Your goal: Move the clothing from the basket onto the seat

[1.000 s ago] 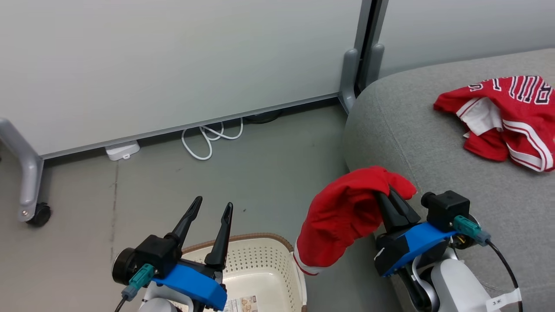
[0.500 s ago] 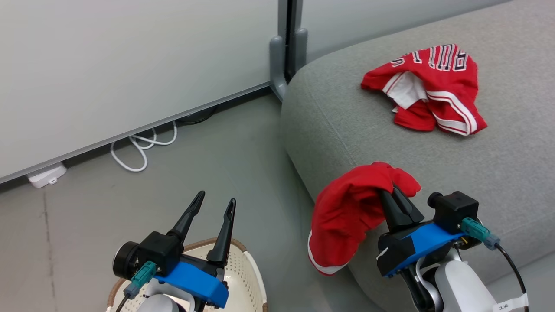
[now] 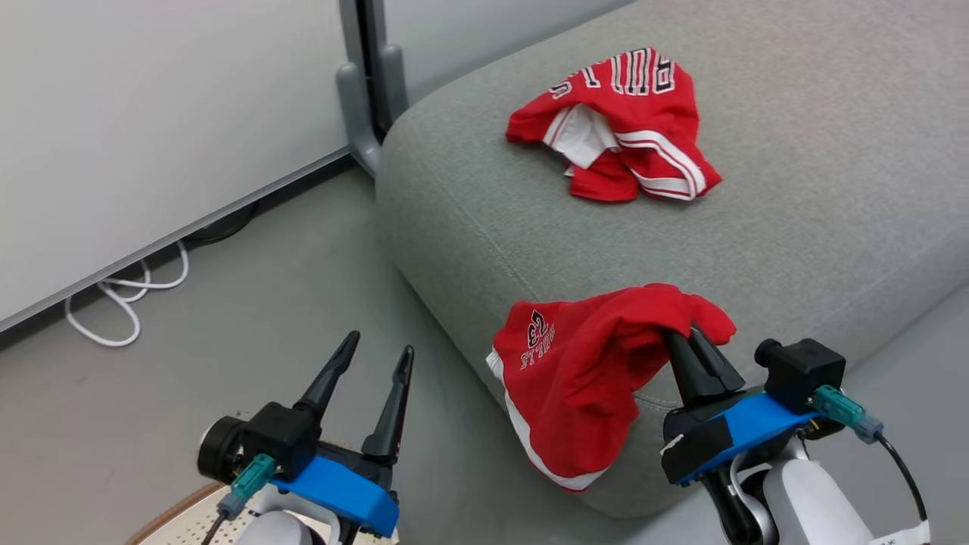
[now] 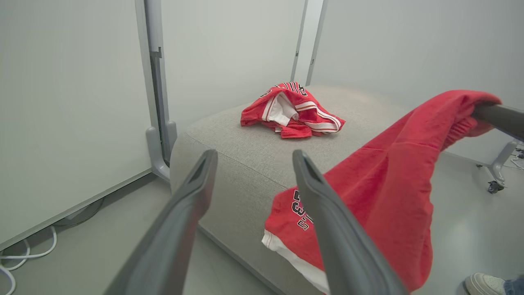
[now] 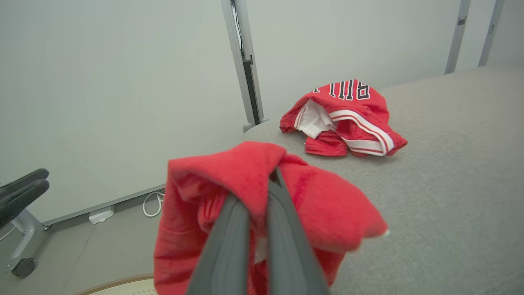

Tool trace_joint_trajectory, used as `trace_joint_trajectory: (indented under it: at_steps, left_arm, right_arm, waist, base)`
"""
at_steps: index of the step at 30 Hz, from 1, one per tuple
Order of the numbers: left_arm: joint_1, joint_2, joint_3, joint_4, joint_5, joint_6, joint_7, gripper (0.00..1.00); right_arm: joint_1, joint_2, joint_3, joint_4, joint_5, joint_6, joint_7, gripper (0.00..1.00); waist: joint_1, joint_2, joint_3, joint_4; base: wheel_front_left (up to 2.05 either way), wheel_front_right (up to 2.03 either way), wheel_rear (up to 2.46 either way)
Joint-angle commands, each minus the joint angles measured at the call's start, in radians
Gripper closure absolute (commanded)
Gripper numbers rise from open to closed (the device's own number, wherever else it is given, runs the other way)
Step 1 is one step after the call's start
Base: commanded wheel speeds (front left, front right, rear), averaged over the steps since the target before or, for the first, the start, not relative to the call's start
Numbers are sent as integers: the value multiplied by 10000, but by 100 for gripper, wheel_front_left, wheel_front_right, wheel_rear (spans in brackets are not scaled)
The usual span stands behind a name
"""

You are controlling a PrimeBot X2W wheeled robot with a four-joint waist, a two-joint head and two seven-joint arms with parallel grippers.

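**Second jersey hanging at the seat's front corner**

One red jersey (image 3: 621,129) already lies crumpled well in on the seat (image 3: 795,189). The other jersey (image 3: 583,378) is mid-carry. It hangs from the right gripper (image 3: 690,339), whose fingers are pressed together on a bunched fold, and it drapes over the seat's front corner with its hem dangling off the edge. I'd say this carry is nearly done. Next the arm needs to reach further in over the seat, then let go. The left gripper (image 3: 380,344) hovers off the seat's corner, near the basket (image 3: 160,512), with its fingers spread and nothing between them.
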Motion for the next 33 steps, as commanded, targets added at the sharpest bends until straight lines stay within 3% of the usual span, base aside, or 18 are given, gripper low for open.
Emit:
trace_joint_trajectory:
  at_steps: [1, 21, 27, 33]
  left_arm:
    - [-192, 46, -118, -12, -24, -18, -46, 0]
    - [-879, 327, -900, 269, -359, -16, -47, 0]
    - [-988, 504, -642, 114, -234, -16, -47, 0]
    - [-1153, 797, -449, -290, 32, 14, -47, 0]
  right_arm:
    - [167, -7, -101, -85, -13, 5, -106, 100]
    - [180, -6, -651, -152, 85, 5, -212, 100]
    - [-1075, -4, -909, 198, 346, 5, 7, 100]
    - [-3328, -12, -1870, 815, -300, 4, 246, 100]
  waist:
    - [0, 0, 60, -177]
    - [0, 0, 407, -269]
    - [0, 0, 970, -305]
    - [0, 0, 1988, -248]
  base:
    - [0, 0, 0]
    - [0, 0, 0]
    - [0, 0, 0]
    - [0, 0, 0]
